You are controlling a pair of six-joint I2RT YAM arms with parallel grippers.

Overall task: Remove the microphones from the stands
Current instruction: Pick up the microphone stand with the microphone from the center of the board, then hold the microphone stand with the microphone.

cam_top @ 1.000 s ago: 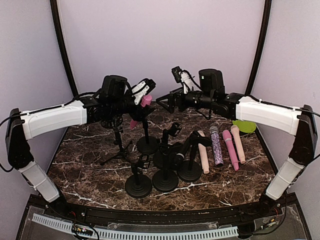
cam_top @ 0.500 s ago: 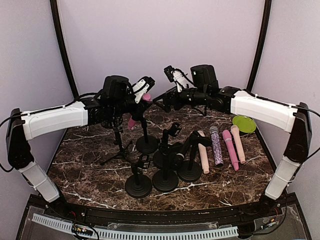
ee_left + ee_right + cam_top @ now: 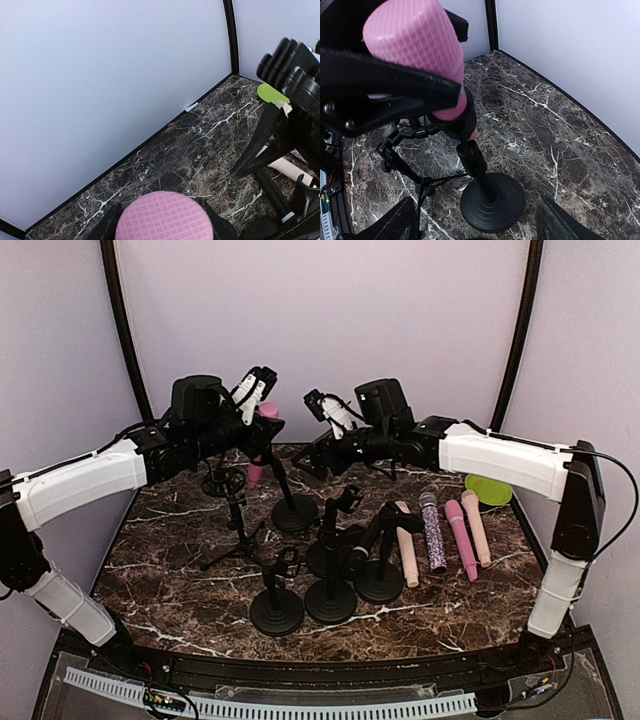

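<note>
Two roles we see: left tool [image 3: 258,398] clamped on the mic [image 3: 415,45] for lifting, right tool [image 3: 480,222] apart, ready to steady the stand [image 3: 492,200].

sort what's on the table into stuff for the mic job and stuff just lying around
For the job:
pink mic
its stand
left gripper, shut on the mic
right gripper, open beside it

Lying about:
four loose mics
green disc
spare stands
tripod
</note>
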